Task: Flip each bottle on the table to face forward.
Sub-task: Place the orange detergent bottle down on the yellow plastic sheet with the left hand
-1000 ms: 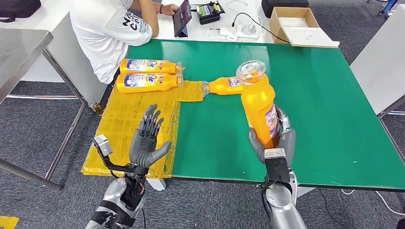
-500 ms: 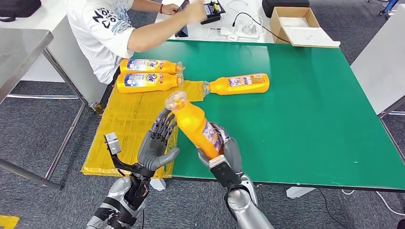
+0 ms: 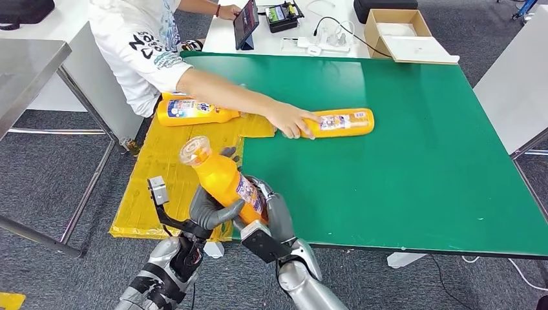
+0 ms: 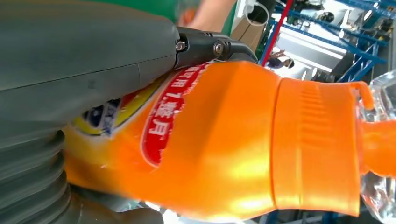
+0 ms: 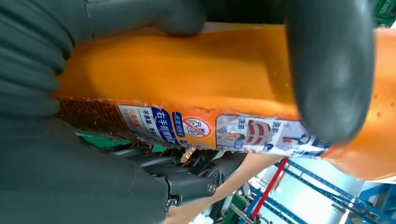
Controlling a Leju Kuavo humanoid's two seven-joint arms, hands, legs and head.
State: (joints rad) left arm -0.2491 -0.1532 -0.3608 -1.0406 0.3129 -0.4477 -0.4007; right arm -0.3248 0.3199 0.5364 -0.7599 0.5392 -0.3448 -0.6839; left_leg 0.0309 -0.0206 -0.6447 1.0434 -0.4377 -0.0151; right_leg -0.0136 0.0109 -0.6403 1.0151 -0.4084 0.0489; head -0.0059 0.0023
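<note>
An orange bottle (image 3: 223, 182) with a clear cap is held tilted over the green table's (image 3: 420, 181) near left corner, cap pointing away and left. My right hand (image 3: 270, 218) grips its base and my left hand (image 3: 208, 208) is open against its body. Close up, the bottle (image 4: 243, 140) lies against my left hand (image 4: 84, 56), and its label side (image 5: 187, 79) lies under my right hand's fingers (image 5: 327, 70). A person's hand (image 3: 294, 121) rests on a second bottle (image 3: 342, 121) lying on the table. A third bottle (image 3: 194, 110) lies on the yellow mat (image 3: 161, 174), partly behind the person's arm.
The person in a white shirt (image 3: 139, 45) leans in from the far left corner. A tablet (image 3: 247, 22), a power strip and an open cardboard box (image 3: 397, 32) sit on the white desk behind. A grey metal table (image 3: 32, 58) stands at left, a white one (image 3: 517, 84) at right.
My right hand has carried the bottle leftwards and lower, and my left hand has come up against it, still open. The person's arm has come down onto the lying bottle, which has shifted slightly right.
</note>
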